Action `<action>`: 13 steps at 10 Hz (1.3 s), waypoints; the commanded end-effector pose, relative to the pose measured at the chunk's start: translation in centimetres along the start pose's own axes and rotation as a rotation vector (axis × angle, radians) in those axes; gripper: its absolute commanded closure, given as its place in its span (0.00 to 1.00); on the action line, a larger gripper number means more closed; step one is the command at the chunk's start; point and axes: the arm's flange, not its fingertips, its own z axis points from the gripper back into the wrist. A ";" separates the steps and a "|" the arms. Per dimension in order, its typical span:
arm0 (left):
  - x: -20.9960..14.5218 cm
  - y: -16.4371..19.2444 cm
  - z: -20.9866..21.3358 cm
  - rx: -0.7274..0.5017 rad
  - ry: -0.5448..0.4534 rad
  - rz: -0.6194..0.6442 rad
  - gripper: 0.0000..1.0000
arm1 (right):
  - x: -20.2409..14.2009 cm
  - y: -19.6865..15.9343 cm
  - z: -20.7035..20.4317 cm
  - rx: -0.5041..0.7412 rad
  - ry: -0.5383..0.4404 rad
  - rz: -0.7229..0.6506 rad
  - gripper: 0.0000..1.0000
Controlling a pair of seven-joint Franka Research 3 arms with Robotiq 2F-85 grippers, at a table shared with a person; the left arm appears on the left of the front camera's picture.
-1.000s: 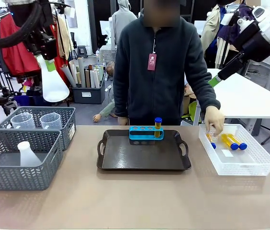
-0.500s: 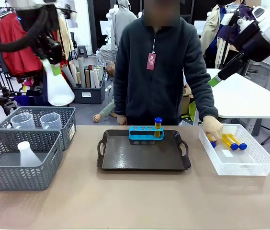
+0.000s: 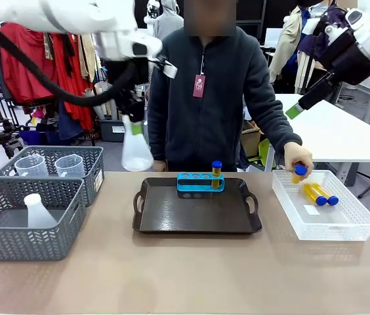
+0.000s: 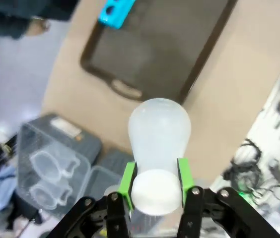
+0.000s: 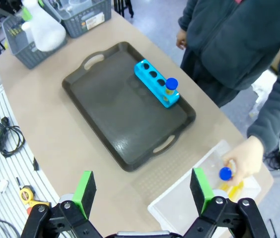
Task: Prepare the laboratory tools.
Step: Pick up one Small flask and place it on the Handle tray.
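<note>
far left of the table there's two grey baskets [image 3: 21,243] sitting side by side. the near one has a spare flask [image 3: 37,211] standing in it, and the far one holds two clear beakers [image 3: 31,165].

next along is my left gripper [image 3: 132,113], up in the air just left of the tray's far left corner. it's clamped on the neck of the translucent white flask [image 3: 136,149], green pads on either side. the flask hangs neck up with the wide base down, clear of the table and not touching anything. in my left wrist view its round bottom sits over the table top beside the tray handle.

in the middle is the dark tray [image 3: 191,213], flat on the table. the little blue rack [image 3: 200,183] is on its far edge. one yellow tube [image 3: 216,172] with a blue cap stands upright in the rightmost hole, and the other three holes are open.

right of that, the person's hand [image 3: 296,159] is holding another tube [image 3: 300,172] just above the far left corner of the white mesh bin [image 3: 332,233]. two more tubes [image 3: 319,193] are lying inside the bin.

my right gripper [image 5: 144,191] is parked high up off to the right, well above everything. its jaws are spread wide with nothing between them.
</note>
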 end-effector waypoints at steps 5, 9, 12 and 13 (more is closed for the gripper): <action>12.3 0.1 -6.8 -0.026 -0.003 -0.315 1.00 | 0.0 0.0 0.1 0.002 -0.006 0.001 0.00; 16.5 -1.1 -8.7 -0.023 -0.024 -0.424 1.00 | 0.0 0.0 0.1 0.002 -0.006 0.001 0.00; 14.7 -1.8 -11.1 -0.043 -0.013 -0.375 1.00 | 0.0 0.0 0.1 0.002 -0.006 0.001 0.00; 15.5 -1.9 -11.3 -0.043 -0.022 -0.393 1.00 | 0.0 0.0 0.1 0.002 -0.006 0.001 0.00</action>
